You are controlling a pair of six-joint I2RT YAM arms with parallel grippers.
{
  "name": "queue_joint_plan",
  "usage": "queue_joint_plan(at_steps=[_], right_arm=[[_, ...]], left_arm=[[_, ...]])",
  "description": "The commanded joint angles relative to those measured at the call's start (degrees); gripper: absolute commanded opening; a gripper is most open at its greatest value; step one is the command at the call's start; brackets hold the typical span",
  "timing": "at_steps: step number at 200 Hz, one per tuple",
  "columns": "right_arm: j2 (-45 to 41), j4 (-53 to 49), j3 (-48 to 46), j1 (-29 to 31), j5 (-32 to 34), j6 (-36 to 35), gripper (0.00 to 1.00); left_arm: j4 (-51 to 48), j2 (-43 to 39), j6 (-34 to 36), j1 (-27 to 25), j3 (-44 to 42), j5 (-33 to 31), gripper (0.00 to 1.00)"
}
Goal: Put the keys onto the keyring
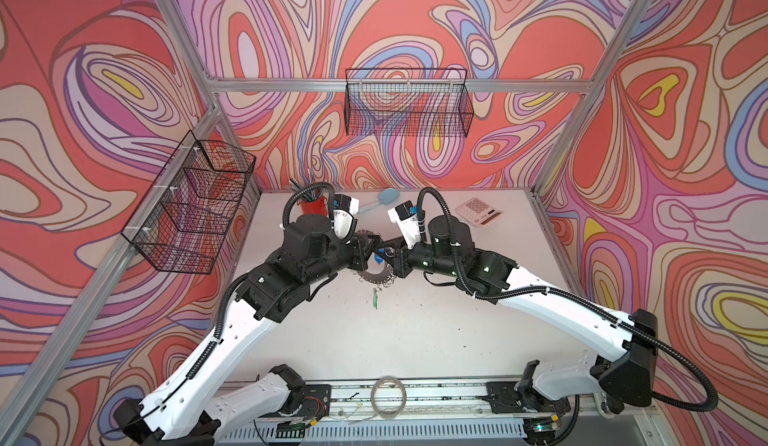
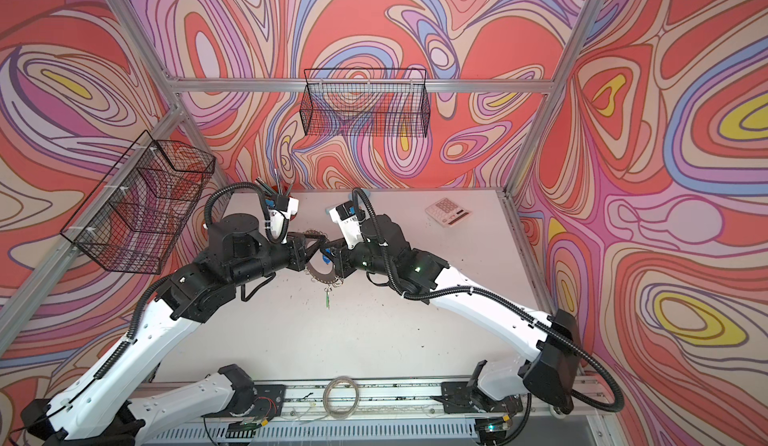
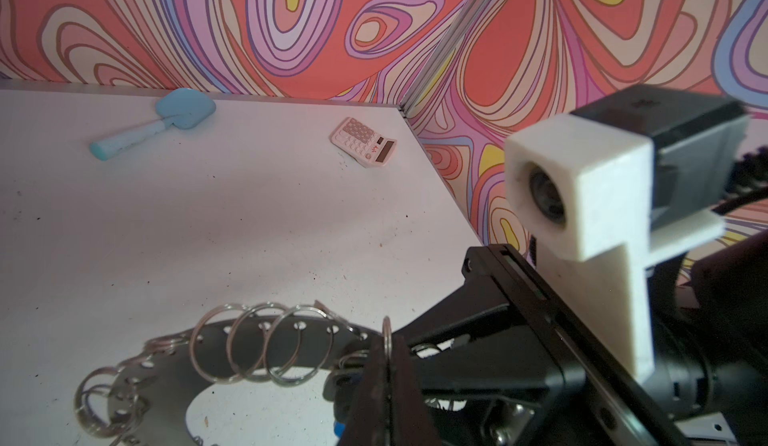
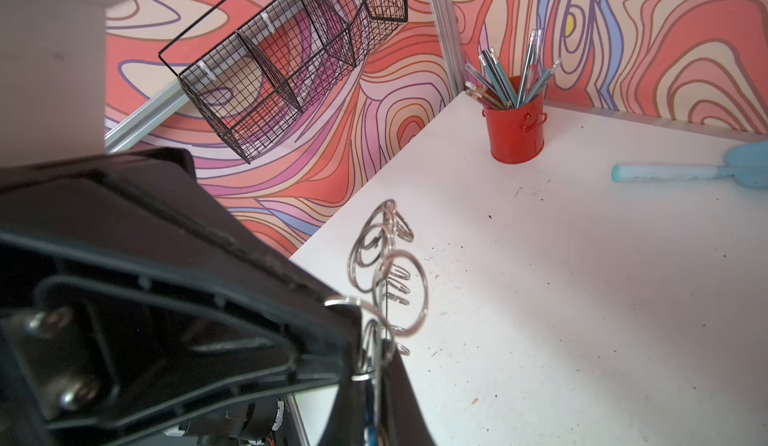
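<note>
Left fingers on keyring rim

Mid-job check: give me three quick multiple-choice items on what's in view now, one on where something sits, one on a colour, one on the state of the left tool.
1. Where on the table is the calculator?
A. far right corner
B. near left corner
C. centre, under the arms

2. What colour is the tag of the key hanging from the keyring?
A. red
B. green
C. yellow

3. How is the left tool?
A. wide open
B. shut on a split ring
C. clamped on the calculator

Answers:
1 A: both top views show it by the far right corner.
2 B: the tag reads green against the white top.
3 B: the left wrist view shows the fingers closed with the ring edge-on between them.
</note>
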Motion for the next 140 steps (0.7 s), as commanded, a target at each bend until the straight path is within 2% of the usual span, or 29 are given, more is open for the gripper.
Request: queue_joint_plan(at_steps=[1,3,23,37,61,90,117,140], right_arm=[[-0.1,-6.36,1.4,-0.17,6.08,-5.17,0.0],[-0.16,-6.75,1.48,-0.16,6.56,-5.72,0.0],[-1.16,-10.46,1.69,-0.23,10.25,-9.51,0.37],[-2.29,-12.14,1.78,-0.22,9.31,-11.47,0.49],[-4.0,-13.88,2.06,-0.16,5.98,-13.14,0.56],[-6.46,-16.58,2.65,-0.19,3.02,-14.64,0.63],[-8.01,-16.44,2.78,-0.2,2.91,-15.04,0.7],[-6.51,-15.8,3.65,-0.16,3.68,-14.74,0.71]], left_arm=[[-9.84,2.56,3.11,0.85,9.46,3.72,0.0],[-11.02,3.08,3.35,1.01,10.26,4.09,0.0],[-21.7,8.52,6.28,1.36,18.07,8.16,0.0],[-28.27,12.32,8.29,1.36,22.88,10.21,0.0],[-33.52,15.98,9.45,1.36,27.13,11.87,0.0],[-36.87,18.72,9.04,1.34,30.52,10.84,0.0],[-39.44,21.51,8.3,1.27,33.02,9.31,0.0],[-39.95,22.9,6.53,0.85,34.44,7.99,0.0]])
